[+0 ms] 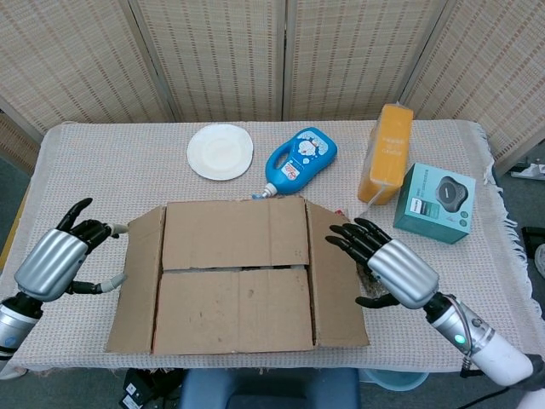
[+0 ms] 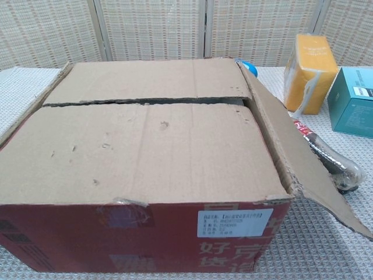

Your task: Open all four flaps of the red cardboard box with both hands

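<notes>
We see the red cardboard box (image 1: 234,277) in the middle of the surface (image 1: 102,162), between our two hands. Its two long flaps, the far flap (image 1: 234,232) and the near flap (image 1: 232,309), lie flat and closed, and they meet along a thin dark gap.

The left side flap (image 1: 136,277) is folded out and slopes down just beside the fingers (image 1: 100,284) of our left hand (image 1: 53,262). These fingers are spread apart and hold nothing. Their tips are very close to the flap's edge, but we cannot tell if they touch it.

The right side flap (image 1: 336,277) is folded out too. Our right hand (image 1: 387,266) hangs over it with its fingers (image 1: 351,234) spread wide and holding nothing. We cannot tell if they touch the cardboard.

From the chest view, the box front is red with a white label (image 2: 235,222), and the right side flap has a torn edge.

Just under our right hand lies a cola bottle (image 2: 329,158). Past the right fingers stand a teal box (image 1: 434,203) and an orange carton (image 1: 386,153). Far beyond the box lie a blue bottle (image 1: 298,160) and a white plate (image 1: 220,152).
</notes>
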Controlling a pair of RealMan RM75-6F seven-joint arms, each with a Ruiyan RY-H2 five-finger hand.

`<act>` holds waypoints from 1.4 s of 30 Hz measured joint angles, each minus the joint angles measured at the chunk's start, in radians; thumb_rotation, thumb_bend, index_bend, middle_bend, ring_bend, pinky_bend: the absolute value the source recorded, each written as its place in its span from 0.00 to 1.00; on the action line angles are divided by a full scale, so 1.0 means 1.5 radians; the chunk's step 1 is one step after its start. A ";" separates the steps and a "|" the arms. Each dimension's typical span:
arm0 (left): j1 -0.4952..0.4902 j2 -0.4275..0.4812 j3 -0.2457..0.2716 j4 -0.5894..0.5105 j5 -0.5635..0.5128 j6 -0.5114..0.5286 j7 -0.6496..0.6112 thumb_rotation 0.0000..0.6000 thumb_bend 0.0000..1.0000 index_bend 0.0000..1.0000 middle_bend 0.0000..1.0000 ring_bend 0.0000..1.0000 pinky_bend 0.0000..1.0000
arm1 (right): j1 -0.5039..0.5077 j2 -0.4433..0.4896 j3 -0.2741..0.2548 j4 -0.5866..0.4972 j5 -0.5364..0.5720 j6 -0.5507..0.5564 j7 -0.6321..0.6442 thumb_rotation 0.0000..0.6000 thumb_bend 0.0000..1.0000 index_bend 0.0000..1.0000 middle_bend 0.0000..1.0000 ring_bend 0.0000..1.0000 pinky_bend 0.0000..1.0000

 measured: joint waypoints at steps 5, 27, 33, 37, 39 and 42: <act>0.002 -0.002 0.000 -0.010 0.015 0.000 0.010 0.11 0.23 0.28 0.40 0.35 0.00 | 0.064 -0.085 0.043 0.009 0.070 -0.054 -0.065 1.00 0.05 0.00 0.04 0.05 0.00; 0.021 0.005 0.008 -0.015 0.021 -0.013 0.018 0.11 0.23 0.29 0.40 0.34 0.00 | 0.220 -0.321 0.084 0.145 0.282 -0.143 -0.311 1.00 0.05 0.00 0.03 0.06 0.00; 0.021 0.003 0.006 -0.012 0.017 -0.017 0.015 0.12 0.23 0.29 0.39 0.34 0.00 | 0.232 -0.344 0.077 0.163 0.292 -0.139 -0.326 1.00 0.08 0.00 0.03 0.06 0.00; 0.022 0.002 0.006 -0.011 0.017 -0.018 0.014 0.12 0.23 0.29 0.39 0.34 0.00 | 0.236 -0.360 0.086 0.176 0.285 -0.114 -0.324 1.00 0.17 0.00 0.04 0.08 0.00; 0.023 0.002 0.005 -0.009 0.018 -0.017 0.012 0.11 0.23 0.29 0.39 0.34 0.00 | 0.238 -0.366 0.091 0.182 0.278 -0.100 -0.322 1.00 0.19 0.00 0.05 0.08 0.00; 0.025 0.002 0.005 -0.007 0.017 -0.016 0.010 0.11 0.23 0.29 0.39 0.34 0.00 | 0.239 -0.370 0.103 0.189 0.267 -0.078 -0.313 1.00 0.21 0.00 0.05 0.09 0.00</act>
